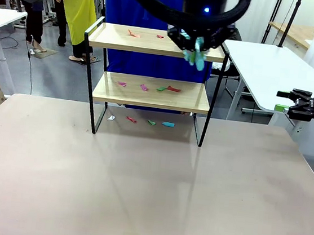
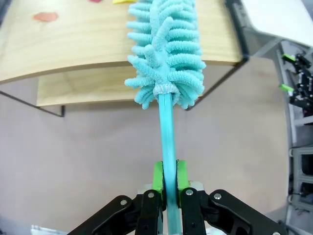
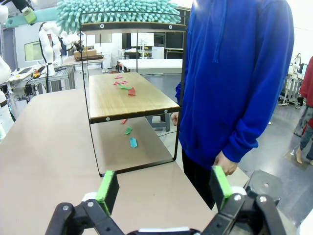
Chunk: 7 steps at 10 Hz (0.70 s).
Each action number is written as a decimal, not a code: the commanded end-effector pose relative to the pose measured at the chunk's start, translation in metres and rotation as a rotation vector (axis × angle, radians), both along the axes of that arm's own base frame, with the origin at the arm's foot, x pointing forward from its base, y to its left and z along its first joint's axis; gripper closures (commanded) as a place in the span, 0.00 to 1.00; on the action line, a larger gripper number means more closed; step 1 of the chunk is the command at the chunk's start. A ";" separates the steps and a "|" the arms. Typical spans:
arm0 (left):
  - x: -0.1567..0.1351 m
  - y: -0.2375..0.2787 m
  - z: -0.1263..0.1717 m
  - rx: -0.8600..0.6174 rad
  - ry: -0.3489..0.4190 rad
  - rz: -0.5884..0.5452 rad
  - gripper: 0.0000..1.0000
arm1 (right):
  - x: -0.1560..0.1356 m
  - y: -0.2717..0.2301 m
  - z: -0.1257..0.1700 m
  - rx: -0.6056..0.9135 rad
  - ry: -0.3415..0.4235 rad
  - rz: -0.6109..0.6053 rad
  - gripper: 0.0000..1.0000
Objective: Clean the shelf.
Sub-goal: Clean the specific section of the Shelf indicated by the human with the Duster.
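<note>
1. A person point(image 1: 135, 13) in a blue top stands close behind the shelf point(image 1: 109, 35), at the far side of the counter point(image 1: 137, 189).
2. My left gripper point(image 1: 191, 42) is clamped on the handle of a teal duster point(image 1: 197, 55). The duster's fluffy head lies over the right end of the top board.
3. My right gripper point(image 1: 286, 102) has its jaws wide with nothing between them. It is out past the counter's right edge, well apart from the shelf.
4. The shelf stands at the far middle of the counter: two light wooden boards in a thin black frame.
5. Coloured scraps point(image 1: 133, 34) dot the top board, with more on the lower board and on the counter beneath.
6. The near half of the counter is bare. A white table point(image 1: 270, 68) stands to the right, near the shelf's right legs.
</note>
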<state>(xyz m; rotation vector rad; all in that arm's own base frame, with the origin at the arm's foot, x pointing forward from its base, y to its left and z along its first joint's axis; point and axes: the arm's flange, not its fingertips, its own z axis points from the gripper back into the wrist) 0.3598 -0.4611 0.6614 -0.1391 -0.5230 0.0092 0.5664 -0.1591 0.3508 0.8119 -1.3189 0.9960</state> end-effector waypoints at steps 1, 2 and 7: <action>-0.002 0.034 0.009 0.057 0.039 0.024 0.87 | 0.000 0.001 0.004 0.000 0.017 -0.003 0.00; -0.001 0.051 0.011 0.101 0.057 0.030 0.87 | 0.000 0.001 0.004 0.000 0.017 -0.003 0.00; -0.008 0.137 0.009 0.496 0.016 0.094 0.87 | 0.000 0.001 0.004 0.000 0.017 -0.003 0.00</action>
